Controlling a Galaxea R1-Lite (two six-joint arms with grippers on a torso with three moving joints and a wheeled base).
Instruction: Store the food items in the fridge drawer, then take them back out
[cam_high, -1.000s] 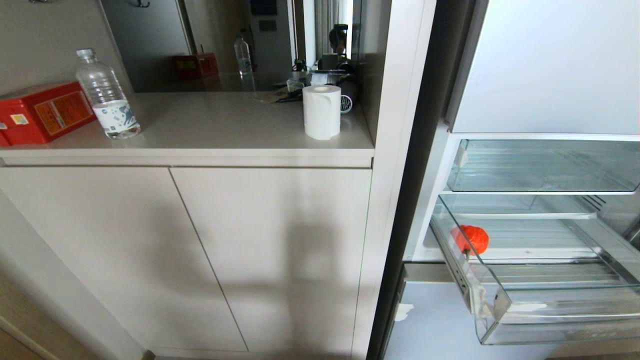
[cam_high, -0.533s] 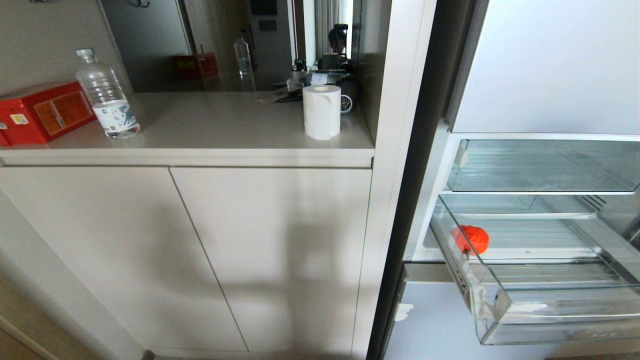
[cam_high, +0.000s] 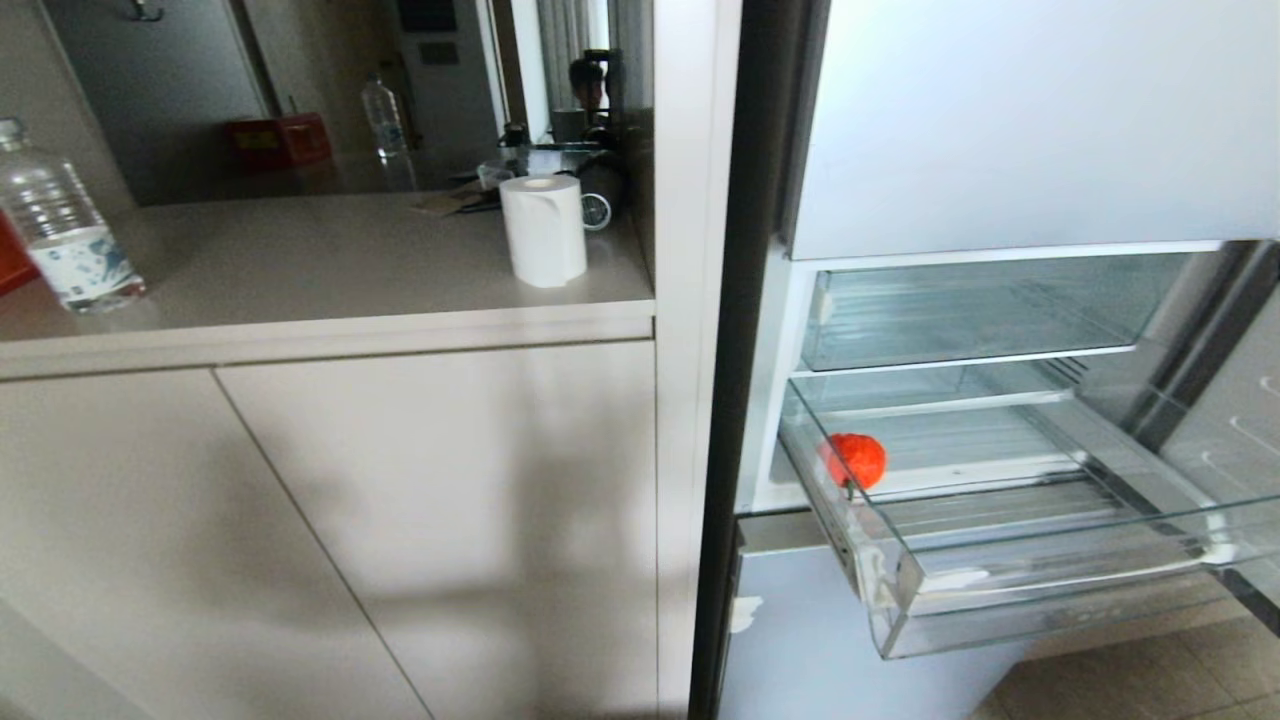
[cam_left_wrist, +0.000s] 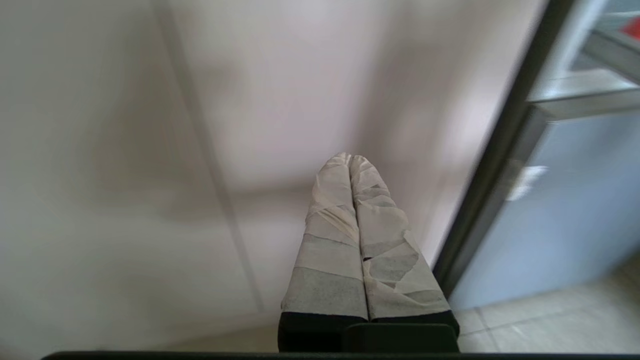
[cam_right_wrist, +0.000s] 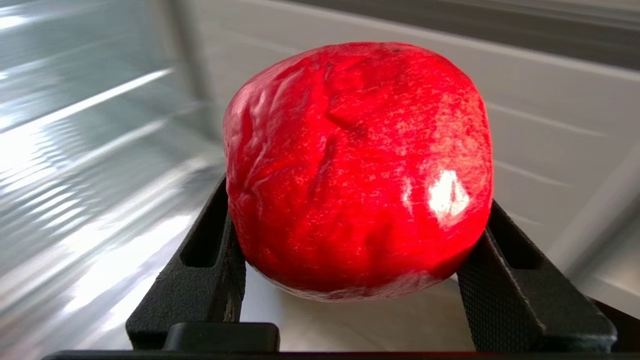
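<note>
Red, wrinkled fruit (cam_right_wrist: 357, 170) sits clamped in the right gripper (cam_right_wrist: 350, 260); another (orange-red) lies in the fridge drawer (cam_high: 1010, 590). The left gripper (cam_left_wrist: 351, 162) is closed, empty.

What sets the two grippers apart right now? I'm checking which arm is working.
The right gripper grips a red fruit between black fingers; the left gripper holds nothing. The right's jaws stand wide around the fruit; the left's tape-wrapped fingers are pressed together. Neither shows in the head view.
</note>
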